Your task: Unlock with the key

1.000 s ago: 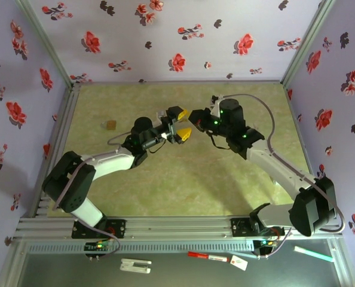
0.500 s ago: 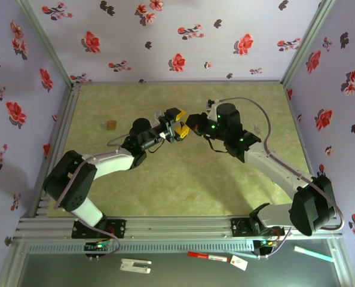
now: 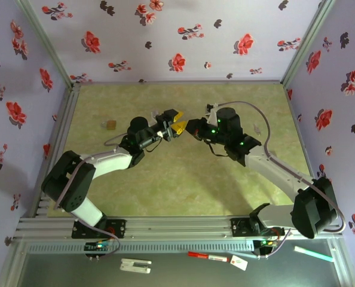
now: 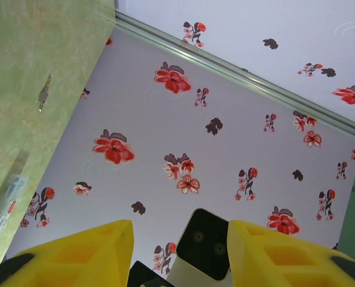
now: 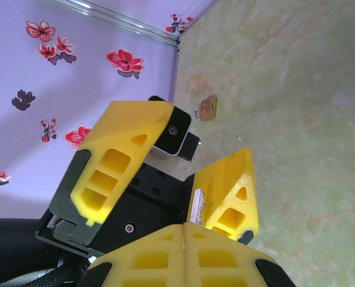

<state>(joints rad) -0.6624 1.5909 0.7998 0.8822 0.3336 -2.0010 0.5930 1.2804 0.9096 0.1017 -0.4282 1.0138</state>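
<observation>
Along the near edge, in front of the metal rail [image 3: 183, 226], lie a red marker [image 3: 206, 256], a white card [image 3: 238, 263] and a pale green pen [image 3: 313, 254]. Past the rail the bench [image 3: 183, 179] is a mottled green sheet. It is closed in on 3 sides by lilac wallpaper [image 3: 165, 36] printed with red flowers.

The 2 arms meet above the middle of the bench. The left claw [image 3: 176, 121] is closing, its 2 yellow fingers [image 5: 124, 155] about half open. The right claw [image 3: 191, 127] is just beside it, tip toward tip, clenched with its fingers pressed flat together. A thin pale sliver [image 5: 195, 206] stands at their tip against one of the left claw's fingers. It is too small to say whether it is the key.

The padlock [image 3: 110, 125] lies on the bench toward the far left, well apart from both claws. A small dark speck [image 4: 44, 92] on the bench in the left wrist view is too blurred to name.
</observation>
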